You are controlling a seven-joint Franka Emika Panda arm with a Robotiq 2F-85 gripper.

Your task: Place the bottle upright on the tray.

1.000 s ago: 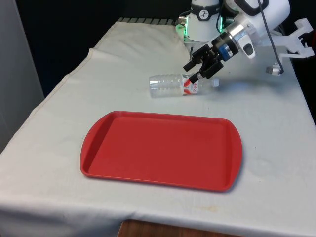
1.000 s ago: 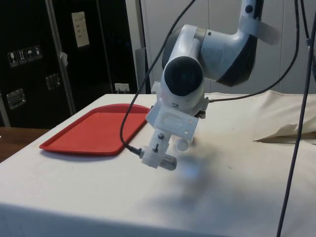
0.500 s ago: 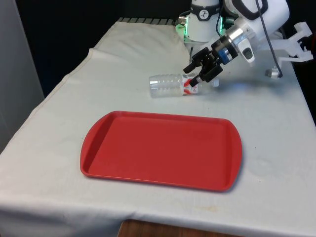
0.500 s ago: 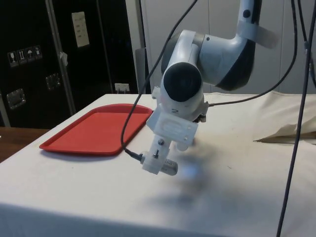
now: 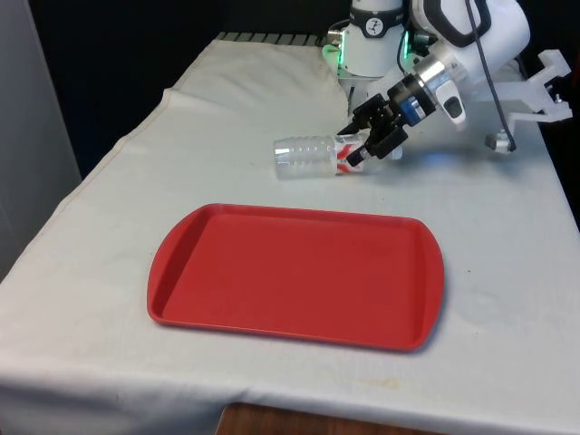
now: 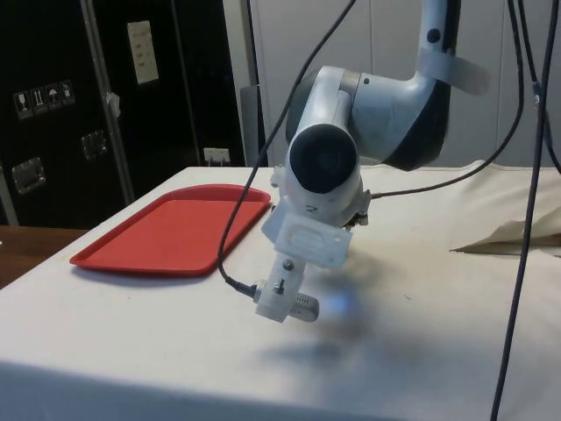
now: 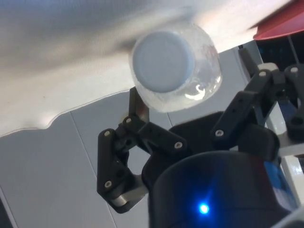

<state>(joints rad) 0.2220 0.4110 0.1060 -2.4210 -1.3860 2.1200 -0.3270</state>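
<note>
So there's one bottle (image 5: 322, 155), one tray (image 5: 296, 274) and one end effector (image 5: 370, 145) on the counter (image 5: 136, 190), nothing more to count.

The bottle is clear plastic with a ribbed body, a red-and-white label around the neck end and a pale blue-grey cap (image 7: 163, 61). It's lying on its side on the white cloth, just past the tray's far edge, base pointing to the front view's left and cap end to the front view's right. It isn't on the tray at all; there's a strip of cloth between them.

The end effector is down at the cap end of the bottle, right over the label. In the wrist view the cap faces straight in and sits between the two black fingers (image 7: 247, 104), which are spread wider than the neck and not pressing on it, so it's open around the bottle and not gripping anything.

Hard to see stuff: in the side view the arm's big white joint blocks the bottle and the fingers, and the tray (image 6: 166, 232) is partly cut by the arm and its cable. The bottle's neck is covered by the fingers in the front view.

The tray is plain red with a raised rim, flat on the cloth.
</note>
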